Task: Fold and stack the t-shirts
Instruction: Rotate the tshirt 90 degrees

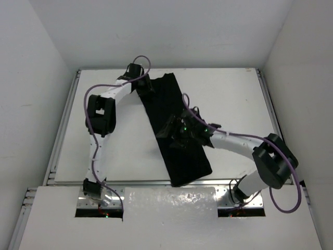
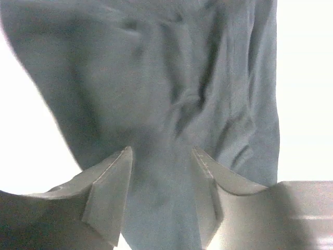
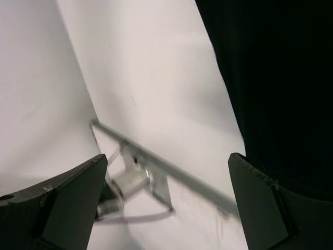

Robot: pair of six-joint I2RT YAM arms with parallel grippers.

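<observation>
White walls (image 1: 31,78) enclose the tabletop (image 1: 234,99), where we see the black t-shirt (image 1: 187,161) lying as a long folded strip, slanting. Our left claw (image 2: 161,149) stands partly open at its far end, cloth lying between its jaws; our right claw (image 3: 167,159) gapes wide above its middle, empty.

No text, label, brand, number or sign can be read in any of the three views. Nothing legible is shown on the t-shirt (image 1: 188,159), and none is found on the surface (image 1: 229,99).
</observation>
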